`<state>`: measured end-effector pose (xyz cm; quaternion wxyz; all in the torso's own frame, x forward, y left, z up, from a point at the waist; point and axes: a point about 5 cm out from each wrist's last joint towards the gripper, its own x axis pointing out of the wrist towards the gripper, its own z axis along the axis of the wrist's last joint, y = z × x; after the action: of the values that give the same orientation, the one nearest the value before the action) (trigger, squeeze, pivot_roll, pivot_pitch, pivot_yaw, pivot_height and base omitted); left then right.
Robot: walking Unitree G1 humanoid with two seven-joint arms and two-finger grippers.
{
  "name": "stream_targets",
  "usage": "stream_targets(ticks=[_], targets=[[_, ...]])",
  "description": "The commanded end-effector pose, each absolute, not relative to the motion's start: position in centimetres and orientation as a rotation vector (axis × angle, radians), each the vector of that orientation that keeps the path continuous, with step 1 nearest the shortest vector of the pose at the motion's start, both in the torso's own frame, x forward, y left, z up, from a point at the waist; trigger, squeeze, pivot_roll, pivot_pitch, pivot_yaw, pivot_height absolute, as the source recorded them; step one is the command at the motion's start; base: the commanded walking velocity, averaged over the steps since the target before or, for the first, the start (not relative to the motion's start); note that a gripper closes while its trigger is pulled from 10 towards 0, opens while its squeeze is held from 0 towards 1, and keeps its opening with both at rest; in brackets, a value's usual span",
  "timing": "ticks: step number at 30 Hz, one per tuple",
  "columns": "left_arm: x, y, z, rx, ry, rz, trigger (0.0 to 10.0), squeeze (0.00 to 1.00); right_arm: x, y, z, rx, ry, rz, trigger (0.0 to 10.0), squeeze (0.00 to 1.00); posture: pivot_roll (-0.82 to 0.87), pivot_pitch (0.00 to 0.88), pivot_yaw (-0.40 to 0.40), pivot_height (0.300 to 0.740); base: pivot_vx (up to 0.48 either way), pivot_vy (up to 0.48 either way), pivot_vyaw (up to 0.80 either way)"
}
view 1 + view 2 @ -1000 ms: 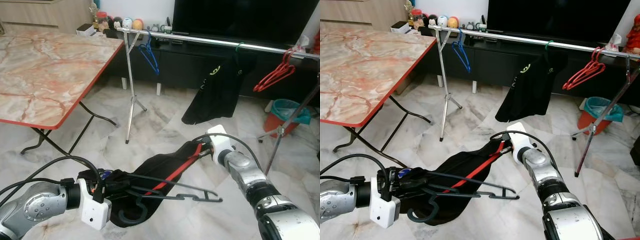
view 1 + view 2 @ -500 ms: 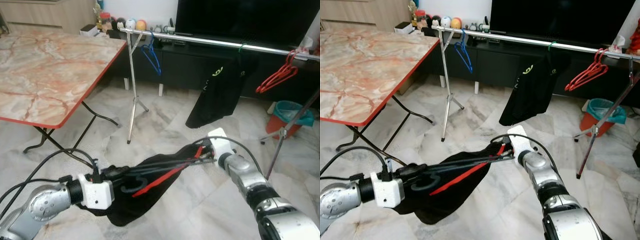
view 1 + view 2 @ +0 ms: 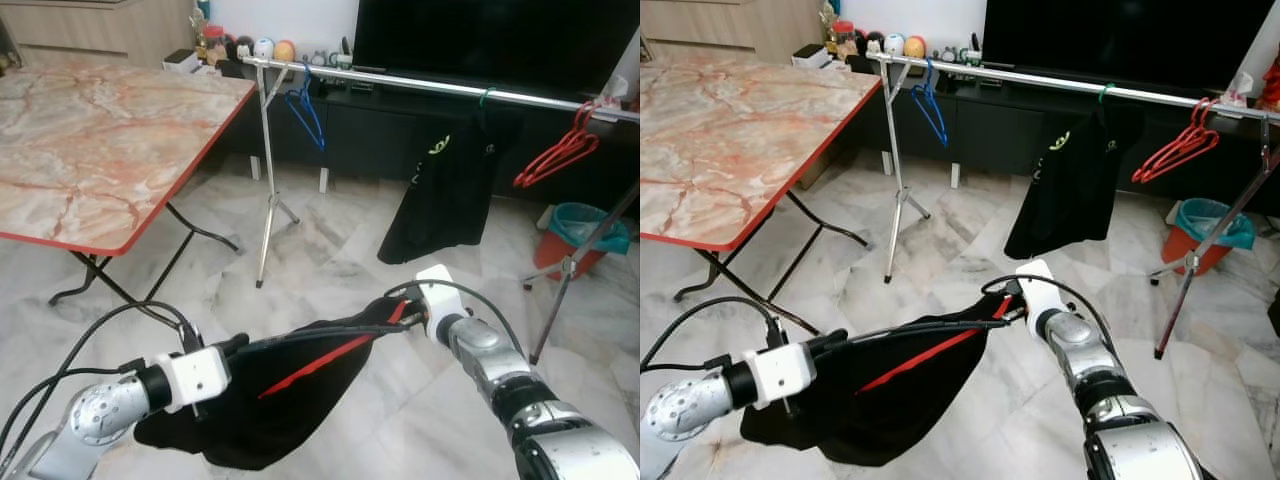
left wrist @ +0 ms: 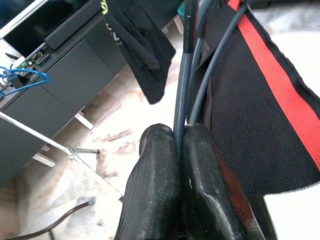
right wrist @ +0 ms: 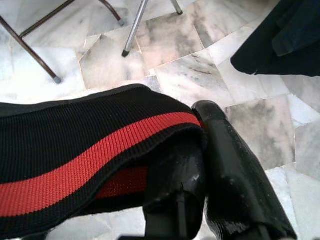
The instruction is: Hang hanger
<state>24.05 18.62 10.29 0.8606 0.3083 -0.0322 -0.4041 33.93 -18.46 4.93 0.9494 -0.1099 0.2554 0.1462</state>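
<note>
Dark grey hanger with a black garment with a red stripe draped over it, held low in front of the robot above the marble floor, stretched between both claws. Left claw pinched shut on the hanger's thin wires, wires running out between the two black fingers; in the head view the left claw sits at the garment's left end, cloth sagging below it. Right claw closed on the garment's red-striped edge, fingers pressed together with cloth bunched between them; in the head view the right claw is at the garment's right end, slightly higher than the left. Behind, a silver clothes rail on tripod legs runs across the room, well apart from the held hanger. On the rail: a blue hanger near the left end, a black shirt on a green hook in the middle, red hangers toward the right. Marble-top worktop with a red edge at left. Dark TV unit behind the rail, orange and teal bin at far right.
</note>
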Motion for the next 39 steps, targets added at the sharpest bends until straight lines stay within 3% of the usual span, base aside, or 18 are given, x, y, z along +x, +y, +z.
stream_targets(ticks=[1, 5, 9, 11, 15, 20, 28, 39], targets=[[24.6, 19.2, 12.3, 0.575, -0.141, -0.767, 10.0, 0.00, 33.6, -19.4, 4.5, -0.219, 0.539, 0.254, 0.0, 0.00, 0.14, 0.000, -0.066, 0.740, 0.000, 0.000, 0.00], [24.0, 18.9, 12.8, 0.502, -0.142, -0.801, 10.0, 0.00, 33.5, -19.5, 4.4, -0.209, 0.546, 0.239, 0.0, 0.00, 0.14, 0.000, -0.064, 0.740, 0.000, 0.000, 0.00], [23.1, 18.7, 12.9, 0.556, -0.135, -0.897, 10.0, 0.00, 33.4, -19.8, 4.4, -0.216, 0.549, 0.235, 0.0, 0.00, 0.15, 0.000, -0.065, 0.740, 0.000, 0.000, 0.00], [22.0, 18.3, 12.8, 0.589, -0.090, -1.037, 10.0, 0.00, 33.4, -20.0, 4.4, -0.232, 0.552, 0.235, 0.0, 0.00, 0.14, 0.000, -0.066, 0.740, 0.000, 0.000, 0.00], [21.9, 18.0, 13.0, 0.615, -0.070, -1.090, 10.0, 0.00, 33.5, -20.3, 4.5, -0.238, 0.552, 0.234, 0.0, 0.00, 0.15, 0.000, -0.065, 0.740, 0.000, 0.000, 0.00], [25.5, 16.8, 14.6, 0.368, -0.140, -0.818, 10.0, 0.00, 33.3, -19.5, 4.2, -0.237, 0.551, 0.257, 0.0, 0.00, 0.14, 0.000, -0.062, 0.740, 0.000, 0.000, 0.00], [27.1, 12.6, 15.1, 0.100, -0.133, -0.790, 10.0, 0.00, 33.2, -17.8, 3.9, -0.213, 0.536, 0.330, 0.0, 0.00, 0.13, 0.000, -0.054, 0.740, 0.000, 0.000, 0.00], [30.9, 11.2, 16.5, -0.224, -0.109, -0.583, 10.0, 0.00, 32.6, -16.2, 3.3, -0.214, 0.536, 0.452, 0.0, 0.00, 0.12, 0.000, -0.021, 0.740, 0.000, 0.000, 0.00]])
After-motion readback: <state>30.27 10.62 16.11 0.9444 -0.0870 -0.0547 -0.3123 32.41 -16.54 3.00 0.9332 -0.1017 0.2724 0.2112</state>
